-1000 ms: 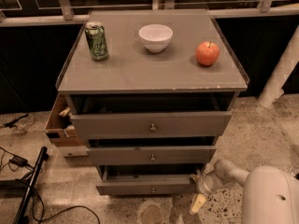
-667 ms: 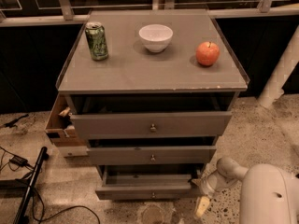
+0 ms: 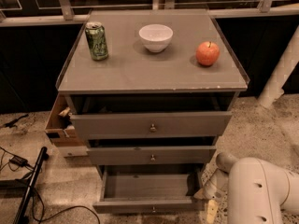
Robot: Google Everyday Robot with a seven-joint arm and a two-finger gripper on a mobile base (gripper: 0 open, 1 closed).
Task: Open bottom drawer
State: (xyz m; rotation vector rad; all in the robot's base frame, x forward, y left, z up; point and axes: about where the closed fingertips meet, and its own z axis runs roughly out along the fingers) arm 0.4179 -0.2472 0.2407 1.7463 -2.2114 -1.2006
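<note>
Bottom drawer (image 3: 149, 189) just left of claw (image 3: 208, 202)

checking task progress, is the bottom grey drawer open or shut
Open: the grey flat-fronted wooden bottom drawer is pulled out, its tray showing. The gripper sits by its right front corner.

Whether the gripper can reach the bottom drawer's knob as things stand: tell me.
Probably yes. The gripper sits low beside the front corner of the pulled-out bottom drawer, on the view's right; the knob is on the drawer's front face, with nothing visible between them.
</note>
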